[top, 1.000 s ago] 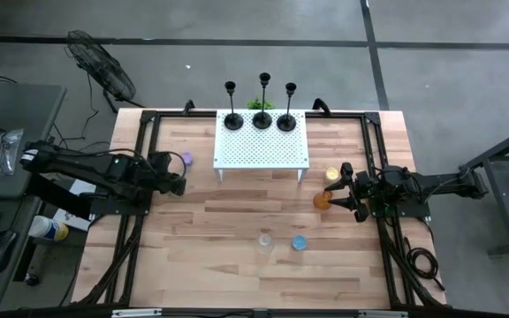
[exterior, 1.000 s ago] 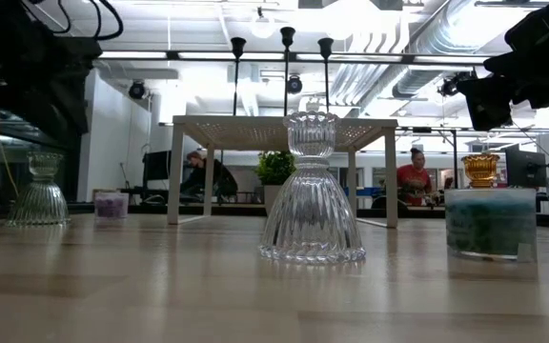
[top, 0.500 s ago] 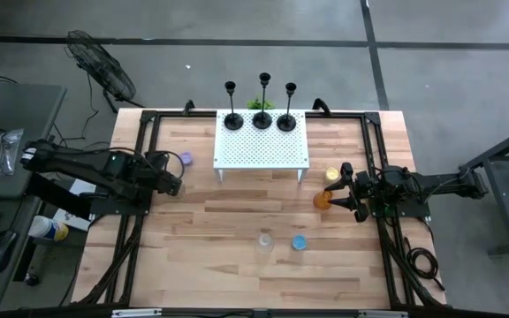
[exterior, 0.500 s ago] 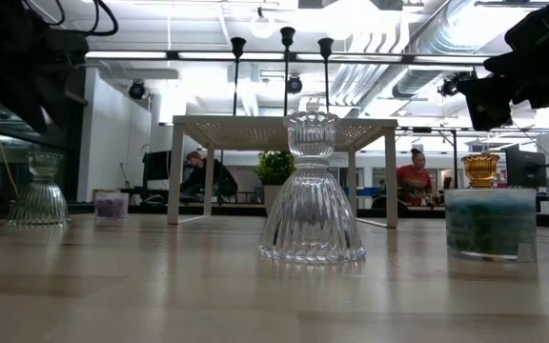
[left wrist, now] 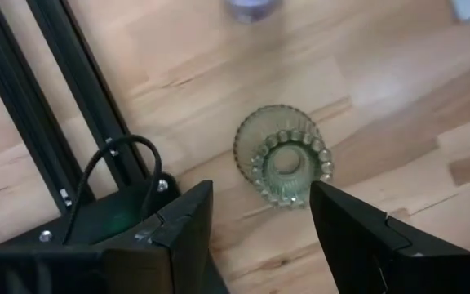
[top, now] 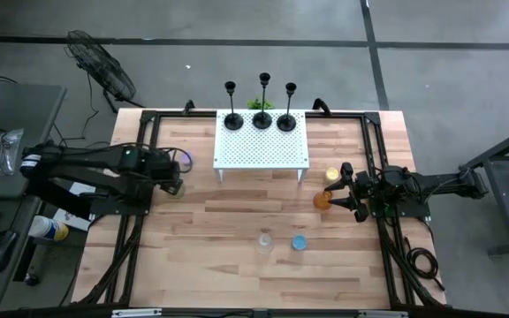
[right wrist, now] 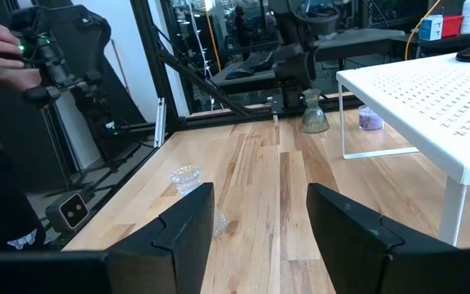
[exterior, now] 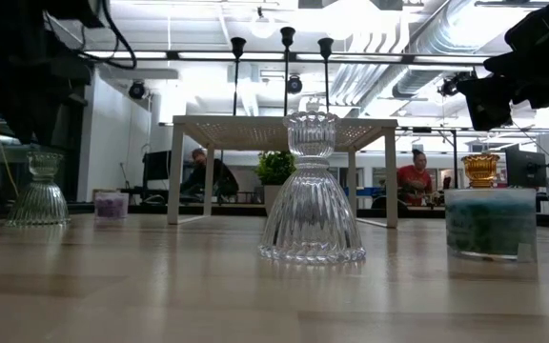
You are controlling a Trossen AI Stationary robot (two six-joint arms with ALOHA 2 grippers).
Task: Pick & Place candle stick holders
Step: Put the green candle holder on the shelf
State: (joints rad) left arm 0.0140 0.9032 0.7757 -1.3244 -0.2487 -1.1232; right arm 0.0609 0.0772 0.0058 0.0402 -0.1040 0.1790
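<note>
One glass holder (left wrist: 284, 157) stands free on the bench (top: 237, 221) at the left edge; left pincer (left wrist: 259, 216) is coming in over it, fingers spread, empty; looks like the approach before a grasp; right pincer (right wrist: 255, 220) gapes idle, empty, by orange cup (top: 322, 200).

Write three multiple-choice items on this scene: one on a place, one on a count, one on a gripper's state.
1. Where do the black candlesticks stand?
A. on the white shelf
B. on the bare table
C. on the floor

2. How many black candlesticks are there?
A. two
B. three
C. five

3. How is the left gripper?
A. shut on the purple cup
B. lifting the blue cup
C. open above the ribbed glass holder

Key: 1 A, their bases sit along the shelf's far edge. 2 B, the high view shows three in a row. 3 C, the left wrist view shows the fingers apart with the holder between them, on the table.
</note>
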